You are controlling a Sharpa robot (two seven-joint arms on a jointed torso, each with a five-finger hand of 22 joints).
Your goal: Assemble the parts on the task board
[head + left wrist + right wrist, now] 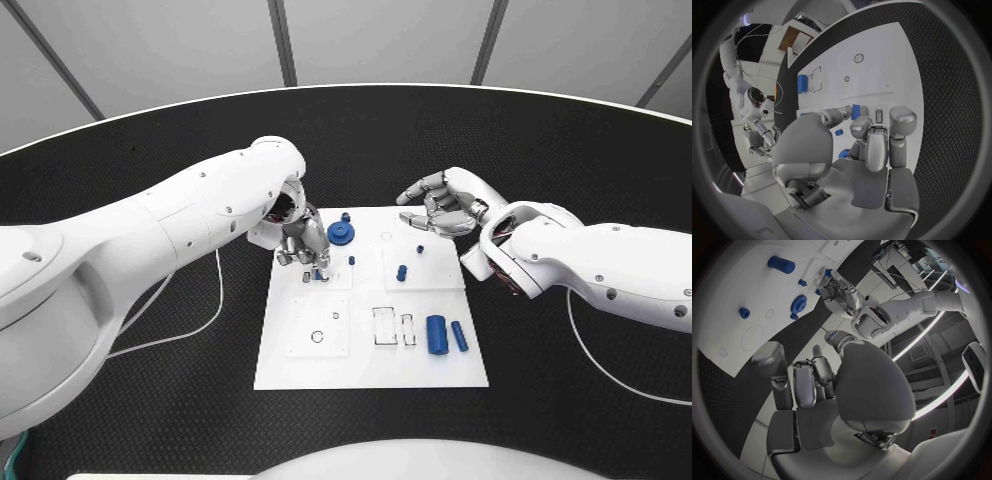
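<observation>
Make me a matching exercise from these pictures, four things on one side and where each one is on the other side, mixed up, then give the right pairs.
Things:
1. blue gear
2. large blue cylinder
3. left hand
4. right hand

Places:
A. near edge of the task board, toward its right side
B. over the board's far right corner
C. far part of the board, beside the left hand
D. over the board's far left part

Pairs: 1-C, 2-A, 3-D, 4-B
</observation>
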